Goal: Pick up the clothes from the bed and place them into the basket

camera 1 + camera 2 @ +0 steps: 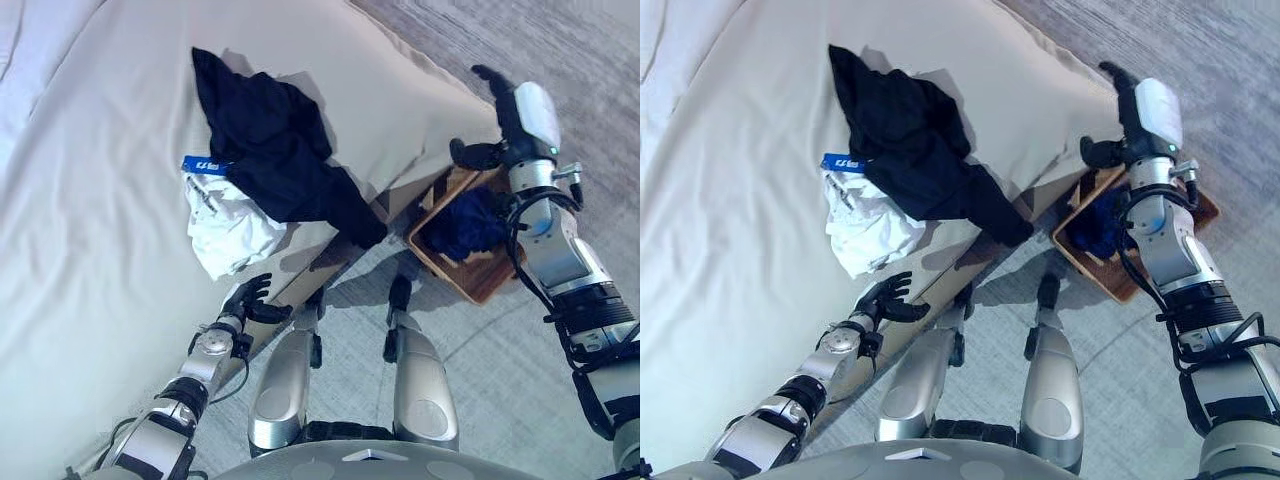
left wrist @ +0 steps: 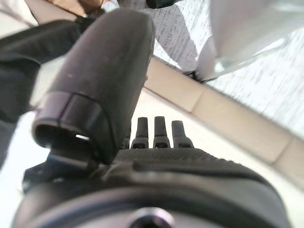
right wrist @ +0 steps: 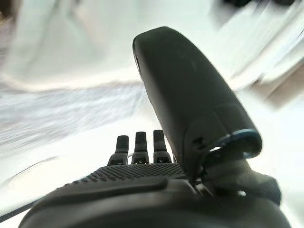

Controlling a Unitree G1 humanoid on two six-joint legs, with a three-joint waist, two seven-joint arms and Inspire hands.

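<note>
The left hand is nearest, low at the bed's edge, fingers loosely spread and holding nothing, just below the white garment. That white piece lies crumpled on the sheet with a small blue tag at its upper edge, and the black garment sprawls over and beside it, one end trailing off the mattress edge toward the floor. So 2 pieces are left on the bed. Further right, the wooden basket stands on the carpet close beside the bed corner, with a dark blue garment already bundled inside. The right hand is raised above the basket's far side, fingers straight and apart, empty as far as its wrist view shows. To my eye the step in hand is the next pick, and the right hand is the one for it. It should come over the bed and gather a thick fold of the black garment, and close fully before lifting. Since the 2 pieces overlap, lifting slowly would show whether one drags the other. The left hand ought to stay clear of the basket mouth for the drop.
</note>
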